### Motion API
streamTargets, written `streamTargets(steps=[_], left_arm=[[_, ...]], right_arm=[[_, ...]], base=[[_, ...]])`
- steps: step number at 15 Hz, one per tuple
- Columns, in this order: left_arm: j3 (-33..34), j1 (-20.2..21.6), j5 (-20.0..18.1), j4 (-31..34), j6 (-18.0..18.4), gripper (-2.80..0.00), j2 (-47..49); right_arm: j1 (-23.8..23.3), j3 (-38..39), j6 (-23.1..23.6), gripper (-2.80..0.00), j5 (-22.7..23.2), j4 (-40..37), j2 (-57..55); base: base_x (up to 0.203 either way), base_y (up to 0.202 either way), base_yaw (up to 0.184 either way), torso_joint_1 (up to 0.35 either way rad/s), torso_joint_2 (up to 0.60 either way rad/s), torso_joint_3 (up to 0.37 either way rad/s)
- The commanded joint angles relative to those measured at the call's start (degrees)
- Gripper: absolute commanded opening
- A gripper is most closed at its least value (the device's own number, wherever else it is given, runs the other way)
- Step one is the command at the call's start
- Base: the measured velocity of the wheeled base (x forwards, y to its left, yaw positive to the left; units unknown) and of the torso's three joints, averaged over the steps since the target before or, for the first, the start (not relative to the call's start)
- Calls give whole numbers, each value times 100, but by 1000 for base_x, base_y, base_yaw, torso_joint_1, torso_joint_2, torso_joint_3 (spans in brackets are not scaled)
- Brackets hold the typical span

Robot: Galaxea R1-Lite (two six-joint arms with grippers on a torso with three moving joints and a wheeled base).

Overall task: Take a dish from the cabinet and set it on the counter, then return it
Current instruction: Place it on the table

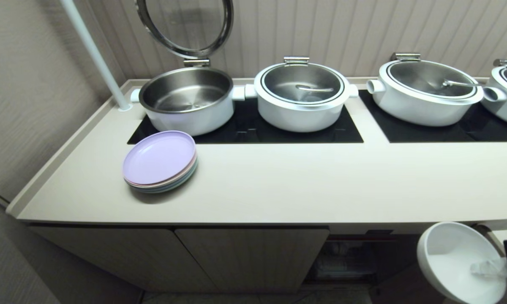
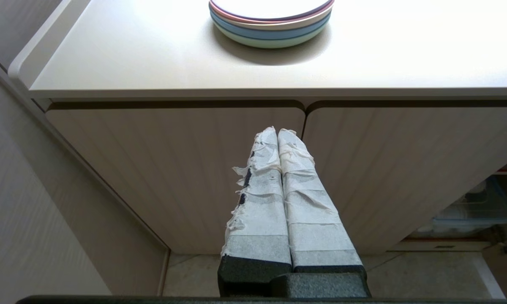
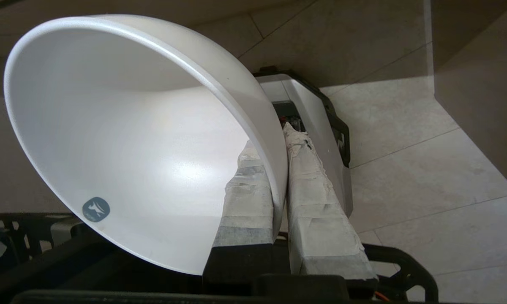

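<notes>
Right gripper [image 3: 274,143]: low at the right edge of the head view, below the counter's front edge, out in front of the open part of the cabinet; its tape-wrapped fingers [image 3: 317,202] are clenched on the wall of the bowl, one inside the rim and one outside.
Dish: the plain white round ceramic bowl [image 1: 460,261] hangs in the air from that grip, tipped on its side so its hollow faces up toward the head camera; it rests on nothing.
Left gripper [image 2: 277,131]: level, pointing at the closed beige ribbed cabinet doors [image 2: 173,169] just under the counter's edge, fingers pressed together with nothing between them.
Counter: the smooth cream-beige counter [image 1: 300,185] carries a stack of flat pastel plates, purple on top [image 1: 159,160], near its left end, and white pots [image 1: 302,95] on black glass cooktop panels behind.
Cabinet: open at the right, with a red-edged shelf and a clear bin [image 2: 475,207] inside.
Markings: a small round grey-blue sticker with a white figure [image 3: 96,209] sits inside the bowl; no words can be read on it.
</notes>
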State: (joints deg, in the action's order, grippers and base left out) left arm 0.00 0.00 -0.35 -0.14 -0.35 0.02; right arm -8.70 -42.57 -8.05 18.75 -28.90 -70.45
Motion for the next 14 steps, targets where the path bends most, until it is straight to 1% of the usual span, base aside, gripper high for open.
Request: streamTargets(steps=[1, 5, 8, 10, 12, 14], left_arm=[[0, 0, 0, -3, -1, -280, -2], [0, 0, 0, -3, -1, -280, -2], [0, 0, 0, -3, -1, -280, -2], [0, 0, 0, -3, -1, -280, -2], [0, 0, 0, -3, -1, -280, -2], [0, 0, 0, -3, -1, -280, -2]], right_arm=[[0, -247, -58, -280, -87, 37, -504], [0, -994, -425, -280, -276, 59, -1223], [0, -1365, -761, -280, -487, 52, -1673], [5, -1620, -962, -280, -541, 40, -1989], [80, -1939, -1124, -280, -585, 18, -2316], [288, -2392, -1534, -280, -591, -36, -2573]], base=[[0, 0, 0, 0, 0, 0], [0, 0, 0, 0, 0, 0], [0, 0, 0, 0, 0, 0], [0, 0, 0, 0, 0, 0], [0, 0, 0, 0, 0, 0], [0, 0, 0, 0, 0, 0]])
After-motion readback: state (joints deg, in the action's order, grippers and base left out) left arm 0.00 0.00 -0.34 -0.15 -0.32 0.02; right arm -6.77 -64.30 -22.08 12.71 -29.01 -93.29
